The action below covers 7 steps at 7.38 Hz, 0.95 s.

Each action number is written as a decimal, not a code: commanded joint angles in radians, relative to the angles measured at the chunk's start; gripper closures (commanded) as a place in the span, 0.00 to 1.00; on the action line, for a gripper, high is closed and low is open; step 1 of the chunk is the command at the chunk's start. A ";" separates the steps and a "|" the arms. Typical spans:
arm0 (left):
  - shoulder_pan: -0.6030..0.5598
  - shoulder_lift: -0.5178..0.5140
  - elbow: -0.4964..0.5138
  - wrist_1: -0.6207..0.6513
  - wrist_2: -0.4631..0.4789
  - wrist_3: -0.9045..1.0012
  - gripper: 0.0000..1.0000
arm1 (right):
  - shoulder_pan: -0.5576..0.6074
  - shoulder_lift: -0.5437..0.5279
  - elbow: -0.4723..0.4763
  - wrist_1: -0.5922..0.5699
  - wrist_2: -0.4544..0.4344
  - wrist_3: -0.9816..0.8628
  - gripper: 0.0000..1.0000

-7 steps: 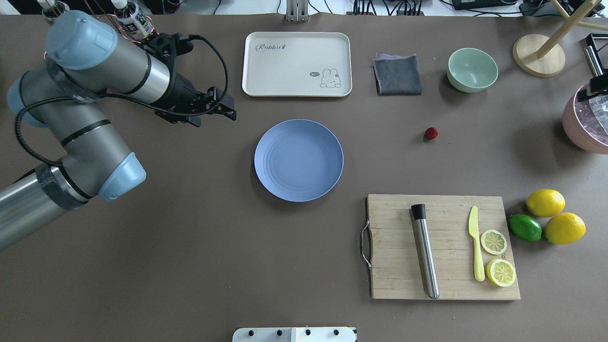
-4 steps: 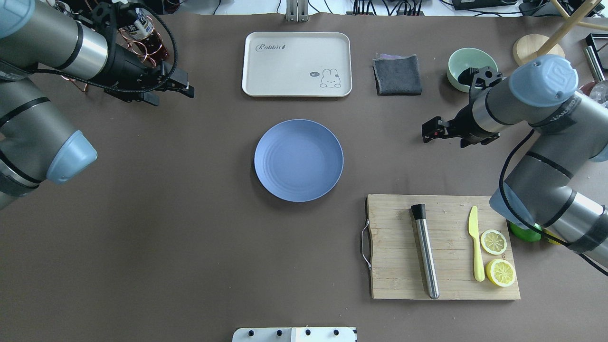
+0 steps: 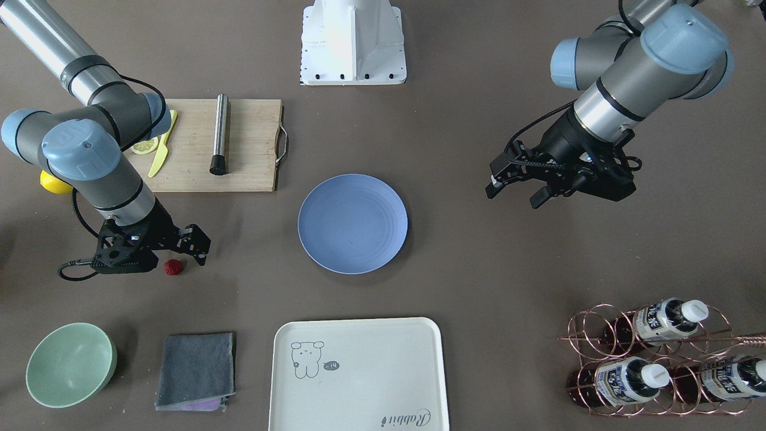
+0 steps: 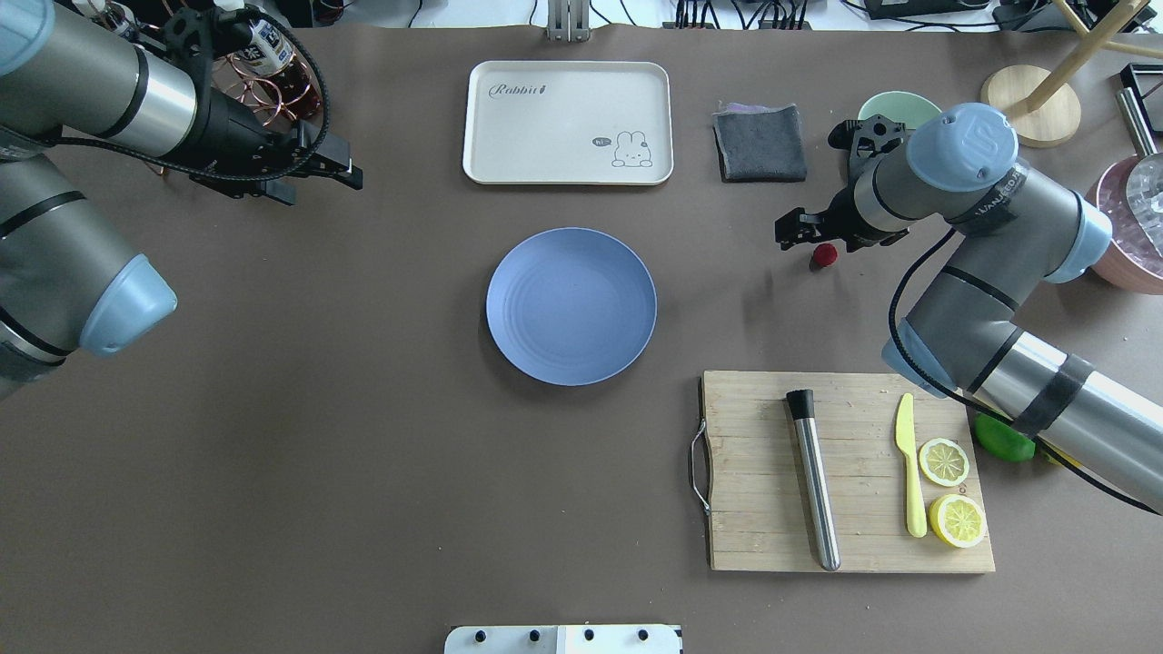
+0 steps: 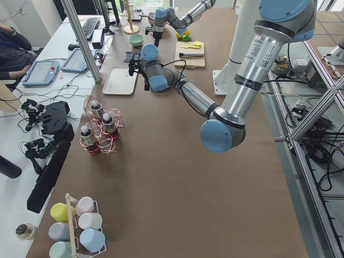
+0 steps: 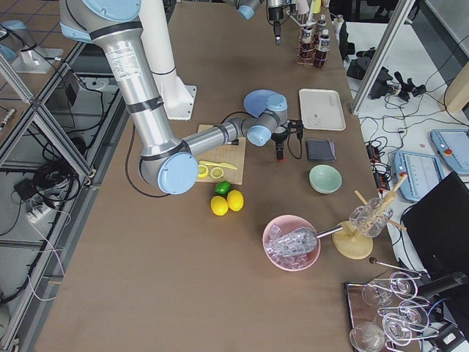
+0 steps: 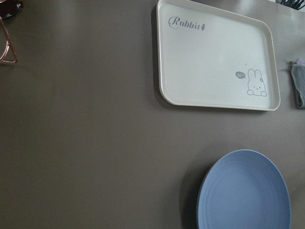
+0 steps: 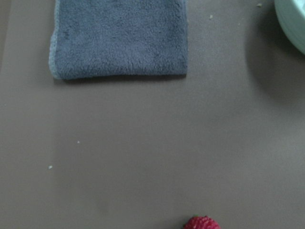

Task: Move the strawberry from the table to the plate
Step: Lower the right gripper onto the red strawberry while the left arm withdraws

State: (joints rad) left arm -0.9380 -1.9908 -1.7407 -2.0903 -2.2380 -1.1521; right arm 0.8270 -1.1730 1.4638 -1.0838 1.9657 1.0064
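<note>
The strawberry [image 4: 824, 255] [image 3: 173, 267] is a tiny dark-red fruit lying on the table [image 4: 363, 472], well to the right of the plate. My right gripper [image 4: 798, 232] [image 3: 185, 254] hangs open just over it, slightly off toward the plate. In the right wrist view the strawberry [image 8: 202, 223] sits at the bottom edge and no fingers show. The light-blue plate [image 4: 571, 306] [image 3: 352, 223] [image 7: 245, 191] holds nothing. Far off at the left, my left gripper [image 4: 325, 184] [image 3: 511, 197] is open and holds nothing.
Behind the plate lies a white rabbit tray [image 4: 568, 123]. A grey cloth [image 4: 760, 143] and a mint bowl [image 3: 70, 364] lie just beyond the strawberry. A cutting board [image 4: 754, 472] carries a metal rod, a yellow knife and lemon slices. A bottle rack [image 3: 652, 353] stands behind the left gripper.
My right arm came in from the right and moved its gripper left until the strawberry shows beside it. The left arm pulled back to the far left, then barely moved.
</note>
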 commanded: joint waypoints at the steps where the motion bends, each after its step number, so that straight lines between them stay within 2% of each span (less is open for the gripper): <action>1: 0.004 0.000 0.003 -0.001 0.001 0.000 0.02 | 0.001 0.001 -0.025 0.004 -0.010 -0.020 0.03; 3: 0.007 0.000 0.003 0.001 0.001 0.000 0.02 | -0.008 -0.004 -0.023 0.002 -0.010 -0.019 0.08; 4: 0.005 -0.002 0.003 0.001 0.001 0.000 0.02 | -0.009 -0.005 -0.025 0.002 -0.010 -0.015 0.16; 5: 0.005 0.000 0.003 -0.001 0.001 0.000 0.02 | -0.009 -0.005 -0.023 0.002 -0.008 -0.017 0.35; 7: 0.005 0.000 0.003 -0.001 0.001 0.000 0.02 | -0.009 -0.005 -0.023 -0.002 -0.007 -0.020 0.62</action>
State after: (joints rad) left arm -0.9325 -1.9913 -1.7380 -2.0907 -2.2365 -1.1520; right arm 0.8184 -1.1780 1.4401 -1.0837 1.9581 0.9875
